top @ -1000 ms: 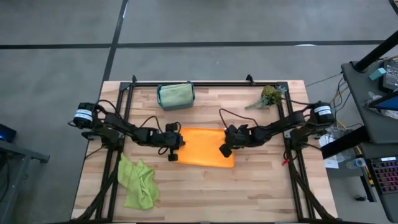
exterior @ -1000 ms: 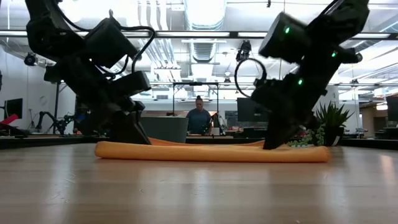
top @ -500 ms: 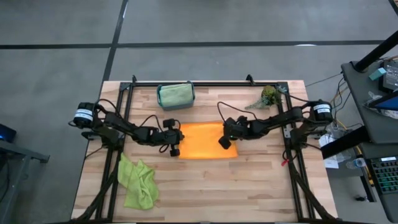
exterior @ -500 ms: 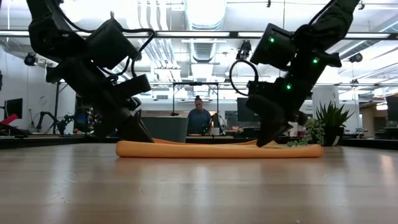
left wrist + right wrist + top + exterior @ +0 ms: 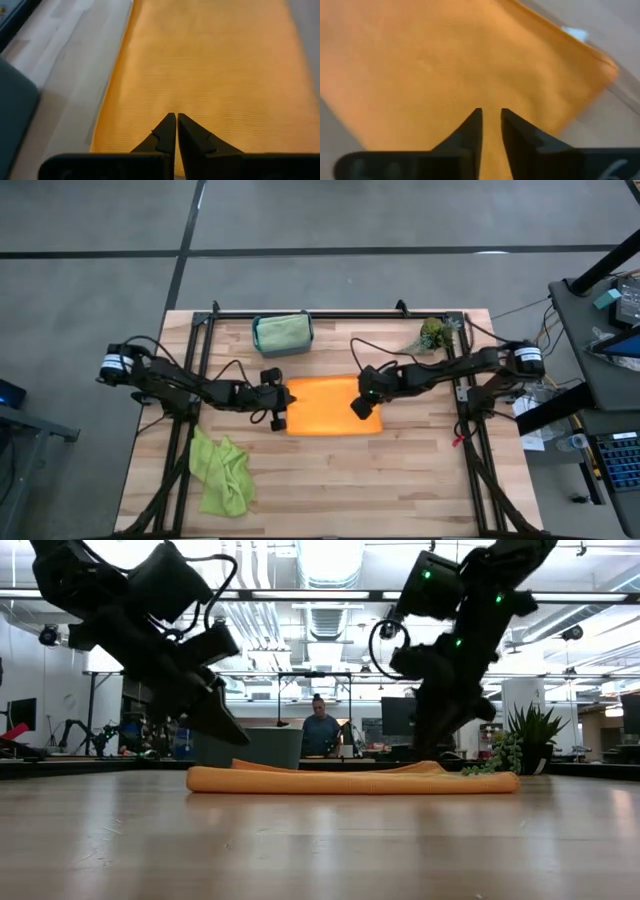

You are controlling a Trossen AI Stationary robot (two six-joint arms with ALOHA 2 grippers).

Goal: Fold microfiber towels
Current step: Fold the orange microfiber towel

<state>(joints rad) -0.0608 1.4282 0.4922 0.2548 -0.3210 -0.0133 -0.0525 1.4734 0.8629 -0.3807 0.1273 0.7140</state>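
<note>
Orange towel (image 5: 322,406) lies folded flat at mid surface (image 5: 400,480), nearer the far edge. Left end effector (image 5: 279,418) hangs just over its left edge, fingers pressed together, holding nothing. Right end effector (image 5: 361,408) sits over its right edge, fingers slightly apart w/ a narrow gap, nothing between them. Lime green towel (image 5: 222,473) is crumpled near the front-left corner.

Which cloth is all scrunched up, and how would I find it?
Start at the wooden table and go to its front corner on the left arm's side. The lime green towel lies there in a crumpled heap, unlike the orange towel, which lies flat and folded mid-table.
</note>
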